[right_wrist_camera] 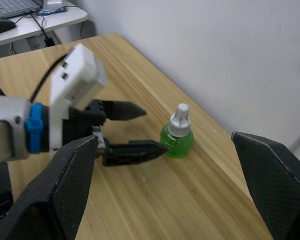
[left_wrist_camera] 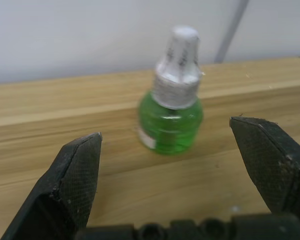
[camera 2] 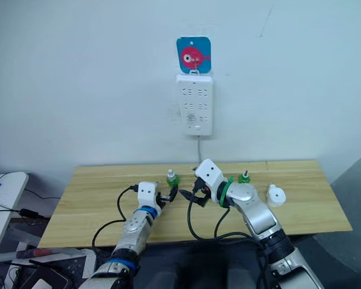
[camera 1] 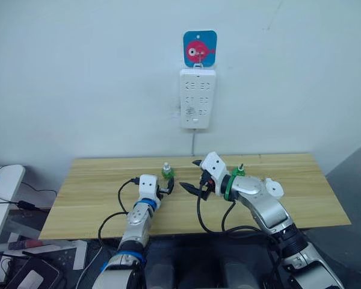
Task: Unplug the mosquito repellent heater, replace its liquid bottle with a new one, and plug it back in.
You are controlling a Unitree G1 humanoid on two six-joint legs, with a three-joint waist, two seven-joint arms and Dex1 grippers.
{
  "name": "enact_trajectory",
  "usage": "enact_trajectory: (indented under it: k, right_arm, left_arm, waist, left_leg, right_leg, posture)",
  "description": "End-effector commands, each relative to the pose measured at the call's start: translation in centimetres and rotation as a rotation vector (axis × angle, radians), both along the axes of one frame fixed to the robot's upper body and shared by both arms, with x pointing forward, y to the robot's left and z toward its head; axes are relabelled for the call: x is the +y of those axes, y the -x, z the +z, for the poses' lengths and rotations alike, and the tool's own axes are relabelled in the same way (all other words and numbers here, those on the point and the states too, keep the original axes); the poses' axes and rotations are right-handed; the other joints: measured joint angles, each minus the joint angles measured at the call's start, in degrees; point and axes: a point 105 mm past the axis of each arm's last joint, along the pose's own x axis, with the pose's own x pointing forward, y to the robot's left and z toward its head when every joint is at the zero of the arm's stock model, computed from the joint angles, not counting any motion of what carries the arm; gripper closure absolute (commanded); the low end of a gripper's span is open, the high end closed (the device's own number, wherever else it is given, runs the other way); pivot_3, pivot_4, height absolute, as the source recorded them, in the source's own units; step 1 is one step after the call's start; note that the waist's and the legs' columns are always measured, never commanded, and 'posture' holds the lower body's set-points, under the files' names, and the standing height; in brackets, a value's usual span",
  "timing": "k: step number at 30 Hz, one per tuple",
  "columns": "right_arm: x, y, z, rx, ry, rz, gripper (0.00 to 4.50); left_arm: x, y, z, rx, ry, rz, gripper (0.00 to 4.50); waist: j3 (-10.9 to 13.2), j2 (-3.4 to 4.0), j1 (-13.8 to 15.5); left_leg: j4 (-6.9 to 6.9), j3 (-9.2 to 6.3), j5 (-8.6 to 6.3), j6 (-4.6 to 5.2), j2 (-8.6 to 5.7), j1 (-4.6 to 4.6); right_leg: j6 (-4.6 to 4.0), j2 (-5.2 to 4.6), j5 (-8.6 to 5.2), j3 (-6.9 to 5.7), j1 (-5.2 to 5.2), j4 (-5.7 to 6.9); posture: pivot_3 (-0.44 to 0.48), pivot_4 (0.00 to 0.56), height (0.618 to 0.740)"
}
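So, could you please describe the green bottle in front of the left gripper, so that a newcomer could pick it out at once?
Start from the wooden table under the white power strip on the wall. The bottle stands upright near the table's middle, just beyond the open left gripper. Unlike the second green bottle further right beside the mosquito repellent heater, this one wears a tall white cap.

A pale wooden table [camera 1: 96, 198] against a plain white wall [camera 1: 78, 72] — grey floor [camera 1: 355, 174] beside it.

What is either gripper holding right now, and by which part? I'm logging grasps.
Nothing is held. The left gripper is open, its jaws just short of the green bottle without touching it. The right gripper is open and empty.
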Motion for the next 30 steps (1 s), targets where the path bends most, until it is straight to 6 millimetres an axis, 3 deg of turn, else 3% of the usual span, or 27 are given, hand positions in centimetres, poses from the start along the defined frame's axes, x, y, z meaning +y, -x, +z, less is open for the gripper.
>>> enact_trajectory:
  k: [1,20,24,28,30]
  right_arm:
    - [0.5,0.1,2.5,-0.057,-0.029,0.015,0.04]
    - [-0.2,0.0,3.5,-0.044,-0.042,-0.026,0.04]
    - [-0.1,-0.4,4.0,-0.05,-0.056,-0.035,0.0]
    - [0.0,-0.5,4.2,-0.051,-0.065,-0.04,0.0]
    - [0.0,-0.6,4.2,-0.049,-0.067,-0.042,0.0]
  left_arm:
    - [-0.5,-0.8,0.5,-0.02,0.002,0.005,0.0]
    - [0.5,-3.0,1.6,-0.007,-0.117,0.082,0.0]
    - [1.0,-2.9,1.1,0.02,-0.111,0.099,0.86]
    - [1.2,-2.7,0.9,0.029,-0.11,0.094,2.17]
    - [1.3,-2.7,0.9,0.029,-0.115,0.09,2.33]
  waist:
    - [0.1,-0.01,-0.5]
    - [0.2,-0.06,-1.4]
    - [0.2,-0.06,-1.5]
    - [0.2,-0.08,-1.5]
    - [0.2,-0.08,-1.5]
  left_leg:
    - [-0.01,0.0,0.0,0.0,0.0,0.0]
    - [-0.04,0.0,-0.01,-0.02,0.01,0.0]
    - [-0.06,0.0,-0.01,-0.02,0.02,0.0]
    - [-0.06,0.0,-0.01,-0.02,0.02,0.0]
    - [-0.07,-0.01,-0.01,-0.02,0.02,0.0]
  right_leg:
    - [0.0,0.0,0.0,0.0,-0.01,0.0]
    - [0.01,0.0,0.0,-0.04,-0.01,-0.03]
    - [0.01,0.0,0.0,-0.04,-0.02,-0.04]
    - [0.01,0.0,0.0,-0.04,-0.02,-0.04]
    - [0.01,0.0,0.0,-0.04,-0.03,-0.04]
  posture:
    - [-0.109,0.197,0.74]
    - [-0.136,0.185,0.74]
    - [-0.137,0.186,0.74]
    - [-0.133,0.187,0.74]
    - [-0.129,0.186,0.74]
